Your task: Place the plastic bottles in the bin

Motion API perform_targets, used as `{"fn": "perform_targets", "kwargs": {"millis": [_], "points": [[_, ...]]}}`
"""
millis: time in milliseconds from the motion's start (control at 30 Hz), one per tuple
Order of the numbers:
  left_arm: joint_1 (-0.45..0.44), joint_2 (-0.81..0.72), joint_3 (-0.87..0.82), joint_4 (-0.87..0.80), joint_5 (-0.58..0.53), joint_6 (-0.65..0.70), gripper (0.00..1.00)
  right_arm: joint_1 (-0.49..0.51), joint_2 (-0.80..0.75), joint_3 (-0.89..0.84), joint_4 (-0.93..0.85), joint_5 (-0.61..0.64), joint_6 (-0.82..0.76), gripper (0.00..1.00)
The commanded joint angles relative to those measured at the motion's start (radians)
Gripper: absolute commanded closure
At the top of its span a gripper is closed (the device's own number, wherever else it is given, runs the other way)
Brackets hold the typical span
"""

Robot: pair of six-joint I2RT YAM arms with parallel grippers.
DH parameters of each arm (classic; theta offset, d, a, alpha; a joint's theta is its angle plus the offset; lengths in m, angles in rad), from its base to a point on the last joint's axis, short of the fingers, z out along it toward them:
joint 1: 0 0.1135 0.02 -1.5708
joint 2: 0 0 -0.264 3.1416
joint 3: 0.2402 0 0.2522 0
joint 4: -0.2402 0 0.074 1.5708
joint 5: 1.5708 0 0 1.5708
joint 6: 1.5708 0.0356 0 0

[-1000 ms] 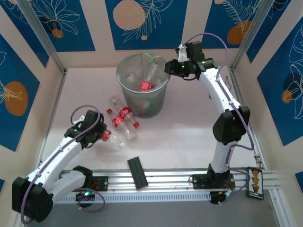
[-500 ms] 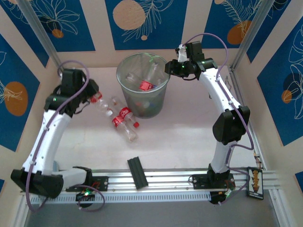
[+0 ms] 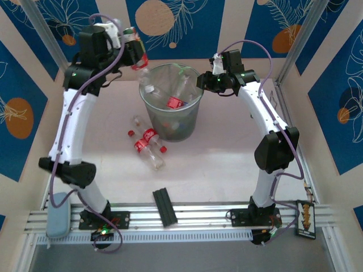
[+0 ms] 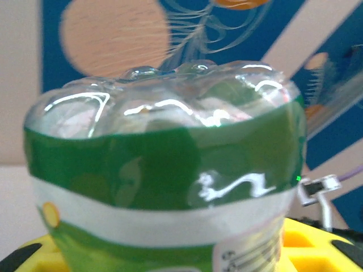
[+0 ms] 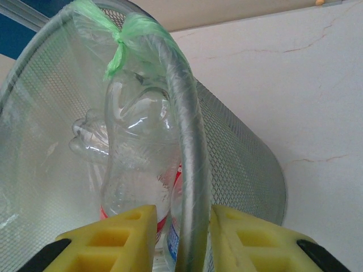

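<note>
Bottom centre, top view: black flat bar (image 3: 162, 206), not for binning.

Centre-left, on the table just in front of the bin: loose plastic bottles (image 3: 148, 147), red-labelled, lying flat in a cluster. Judged empty, light, thin-walled, slick and prone to roll. Best taken across the labelled mid-body with a modest squeeze.

Upper centre: bin (image 3: 187, 120), mesh with a clear liner, several bottles inside.

At the bin's right rim: right gripper (image 5: 182, 214), fingers astride the rim but not closed on it, apparently steadying.

Upper left, raised above the bin's left rim: left gripper (image 3: 128, 46), clamped on a green-labelled bottle (image 4: 164, 170), not yet released.
</note>
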Motion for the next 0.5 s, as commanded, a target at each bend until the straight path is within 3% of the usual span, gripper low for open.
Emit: {"fn": "perform_targets", "kwargs": {"millis": [0,200,467], "points": [[-0.044,0.093,0.072,0.091,0.145,0.062,1.0,0.01,0.003,-0.021,0.022,-0.071,0.033,0.68],[-0.069,0.221,0.109,0.231,0.36,0.087,1.0,0.006,-0.011,-0.038,0.049,-0.112,0.061,0.68],[-0.12,0.309,0.133,0.06,0.456,0.25,1.0,0.003,-0.002,-0.044,0.056,-0.116,0.064,0.68]]}}
